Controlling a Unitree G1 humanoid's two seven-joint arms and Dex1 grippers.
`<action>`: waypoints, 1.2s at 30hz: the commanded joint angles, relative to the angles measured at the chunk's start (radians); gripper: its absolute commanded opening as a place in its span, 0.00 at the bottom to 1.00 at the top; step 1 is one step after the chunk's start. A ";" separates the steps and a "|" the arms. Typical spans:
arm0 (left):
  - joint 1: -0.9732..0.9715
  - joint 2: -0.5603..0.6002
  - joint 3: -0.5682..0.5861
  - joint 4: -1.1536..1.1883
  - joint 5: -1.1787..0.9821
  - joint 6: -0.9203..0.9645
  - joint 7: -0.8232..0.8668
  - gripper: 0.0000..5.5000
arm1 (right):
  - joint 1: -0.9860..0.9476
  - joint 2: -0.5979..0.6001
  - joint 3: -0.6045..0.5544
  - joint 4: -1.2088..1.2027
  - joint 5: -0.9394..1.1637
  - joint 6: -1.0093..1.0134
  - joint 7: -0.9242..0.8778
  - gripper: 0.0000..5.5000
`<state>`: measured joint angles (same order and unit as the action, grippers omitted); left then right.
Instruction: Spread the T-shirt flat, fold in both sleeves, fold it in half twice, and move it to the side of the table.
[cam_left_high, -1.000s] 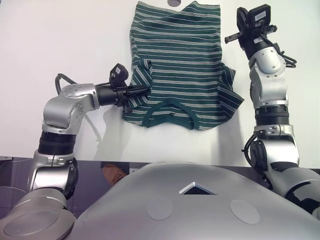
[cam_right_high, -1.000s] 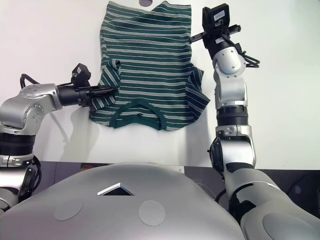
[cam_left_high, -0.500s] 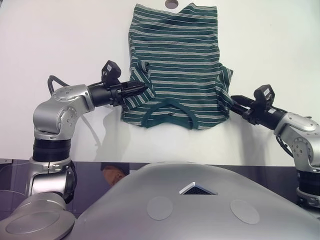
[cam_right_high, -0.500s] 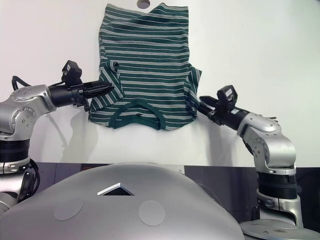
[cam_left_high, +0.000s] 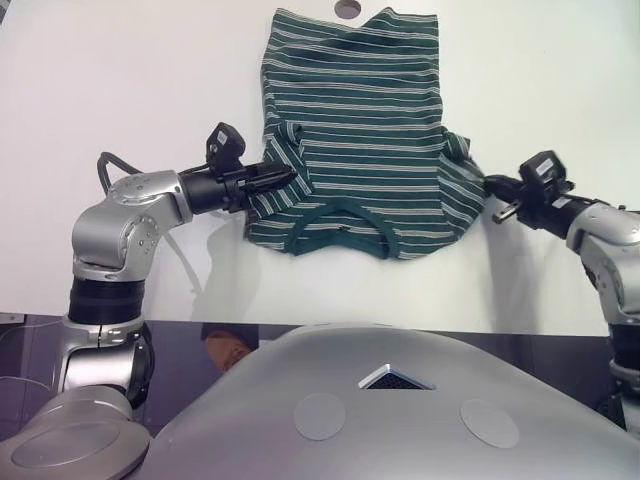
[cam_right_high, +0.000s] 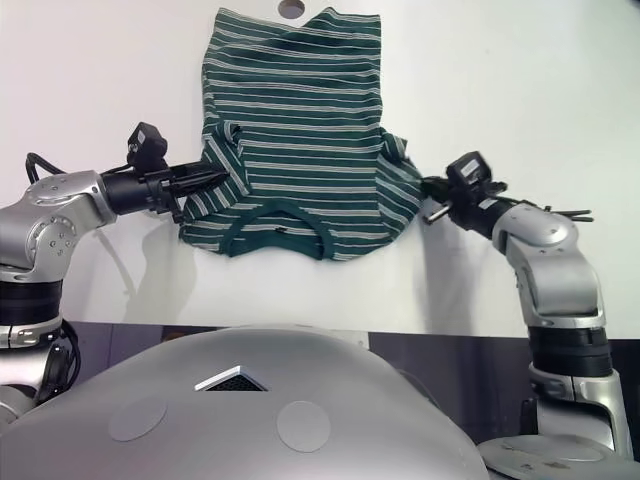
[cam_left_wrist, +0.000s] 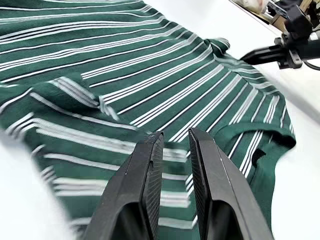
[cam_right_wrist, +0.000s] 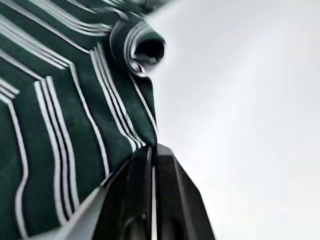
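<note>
A dark green T-shirt (cam_left_high: 350, 120) with white stripes lies on the white table (cam_left_high: 120, 80), collar toward me, both sleeves bunched. My left gripper (cam_left_high: 288, 177) points at the left sleeve (cam_left_high: 275, 165). In the left wrist view its fingers (cam_left_wrist: 150, 165) stand a narrow gap apart just over the fabric, with nothing between them. My right gripper (cam_left_high: 490, 185) is at the shirt's right side, shut on the edge of the right sleeve (cam_right_wrist: 120, 110), which is drawn outward to the right.
A small grey round mark (cam_left_high: 347, 8) sits at the table's far edge, just behind the shirt's hem. Bare white tabletop extends to the left and right of the shirt. The table's near edge (cam_left_high: 200, 320) runs just in front of the collar.
The right arm swung down from the shirt's far right corner to the right sleeve, closed on it and drew it outward. The left gripper shifted slightly over the left sleeve.
</note>
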<state>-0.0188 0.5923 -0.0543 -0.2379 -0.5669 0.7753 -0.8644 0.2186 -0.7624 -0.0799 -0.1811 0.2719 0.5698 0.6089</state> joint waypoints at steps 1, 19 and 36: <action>0.004 0.022 -0.030 0.043 0.042 -0.027 -0.016 0.16 | 0.019 -0.052 -0.009 0.088 -0.023 -0.014 0.068 0.00; -0.066 -0.009 -0.074 0.086 0.080 -0.061 -0.027 0.16 | -0.149 -0.020 0.195 -0.270 0.052 0.105 0.140 0.03; 0.015 0.259 -0.157 0.187 0.490 -0.770 -0.198 0.44 | -0.049 -0.389 0.027 0.101 -0.170 -0.554 0.523 0.32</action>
<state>-0.0131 0.8119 -0.1826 -0.0737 -0.1216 0.0749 -1.0186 0.1524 -1.1227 -0.0954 -0.2037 0.1818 0.1919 1.0949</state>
